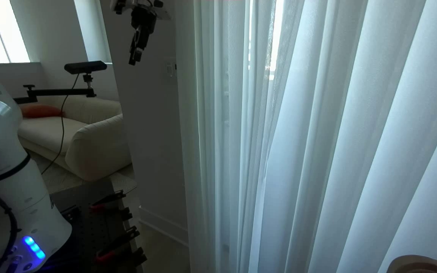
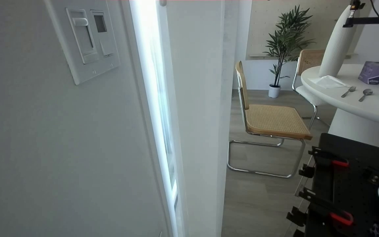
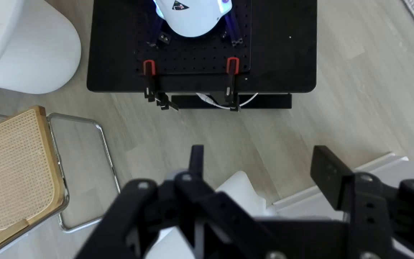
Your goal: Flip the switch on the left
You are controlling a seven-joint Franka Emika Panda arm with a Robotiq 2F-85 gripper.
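A white wall switch plate (image 2: pixel 58 39) is at the upper left of an exterior view. Its left switch (image 2: pixel 80 22) is a slider with a white knob near the top of its slot. Its right switch (image 2: pixel 104 36) has a small dark window above a white paddle. The plate also shows, small and dim, in an exterior view (image 1: pixel 170 68) beside the curtain. My gripper (image 1: pixel 135 60) hangs fingers down, up and to the left of the plate in that view, apart from it. In the wrist view the gripper (image 3: pixel 259 158) is open, with nothing between the fingers. The plate is out of the wrist view.
A long white curtain (image 1: pixel 317 132) hangs beside the wall (image 1: pixel 157 132). The robot's black table (image 3: pixel 282 46) carries red-tipped clamps (image 3: pixel 233 66) at its edge. A cane chair (image 3: pixel 16 169) and a white round table (image 2: pixel 357 98) stand nearby. A camera (image 1: pixel 85 67) sits on an arm.
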